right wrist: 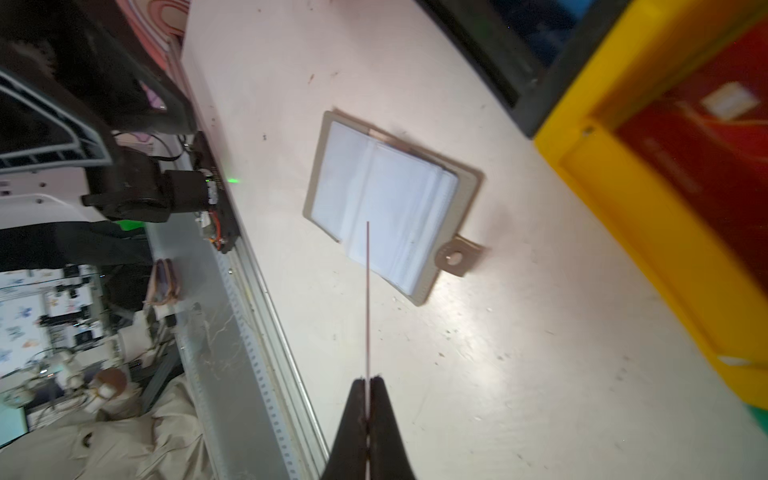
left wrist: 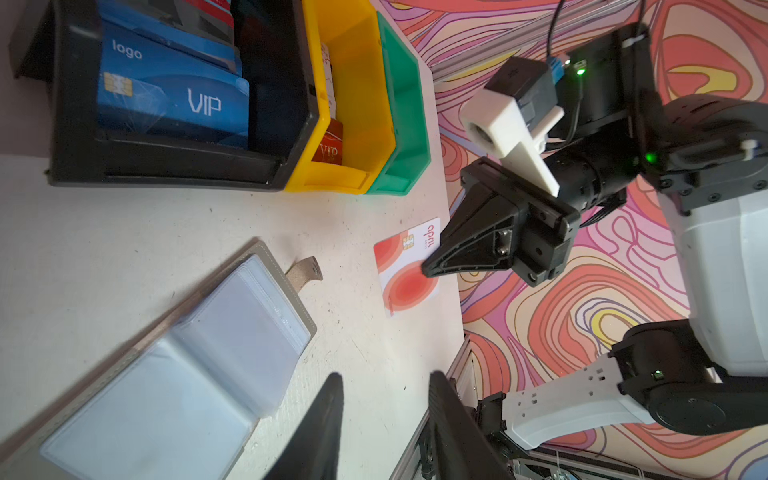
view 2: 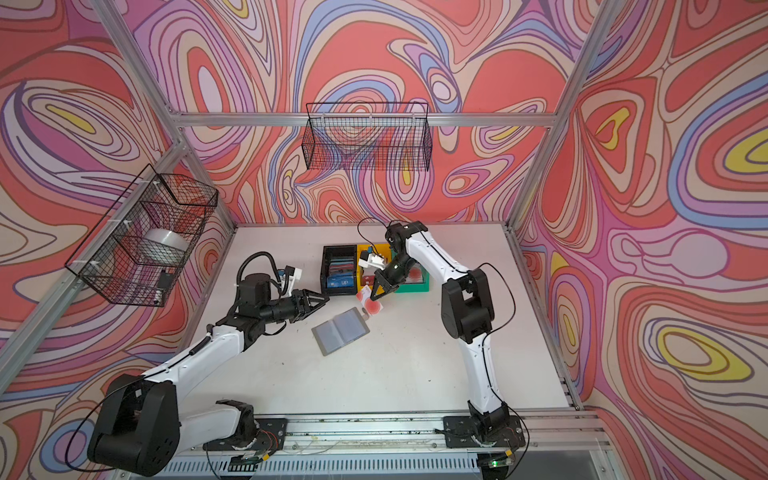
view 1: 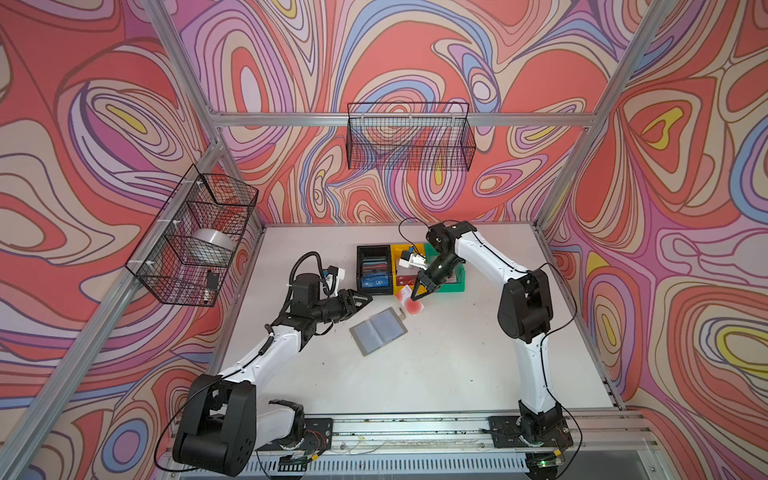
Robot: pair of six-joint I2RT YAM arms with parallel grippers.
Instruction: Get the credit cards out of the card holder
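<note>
Black bin point(view 1: 359, 270), yellow bin point(view 1: 396, 252), green bin point(view 1: 452, 287): one touching row near table point(view 1: 415, 374) far edge. Left-wall wire basket point(view 1: 183, 286) holds silver roll point(view 1: 214, 245); back-wall basket point(view 1: 409, 141).

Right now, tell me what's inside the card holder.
The card holder lies open on the table. Its top sleeves look empty, with no card showing through. The sleeves stacked beneath are covered, so a card there can't be ruled out.

Walls point(view 1: 415, 50) all swirling red, pink, lilac print on aluminium frame point(view 1: 291, 119); black wire baskets point(view 1: 409, 137) hung; white tabletop point(view 1: 415, 374) speckled, evenly lit.
</note>
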